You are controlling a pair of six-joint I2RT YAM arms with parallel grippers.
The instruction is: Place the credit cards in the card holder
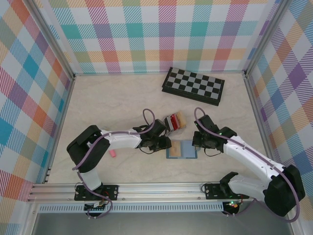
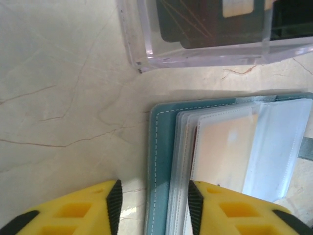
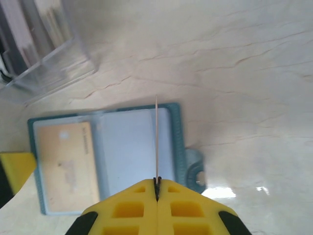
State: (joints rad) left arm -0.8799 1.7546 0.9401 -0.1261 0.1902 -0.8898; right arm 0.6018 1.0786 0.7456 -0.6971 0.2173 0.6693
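The teal card holder lies open on the table between my two grippers. Its left sleeve holds a tan credit card, also seen through the plastic. My left gripper is open, its jaws either side of the card holder's left edge, one pad over the table and one over the sleeves. My right gripper is shut on a thin credit card seen edge-on, upright over the right page of the card holder. Both grippers flank the holder.
A clear plastic tray with upright cards stands just behind the holder; its wall is close to my left gripper. A chessboard lies at the back right. A pink stick lies near the left arm.
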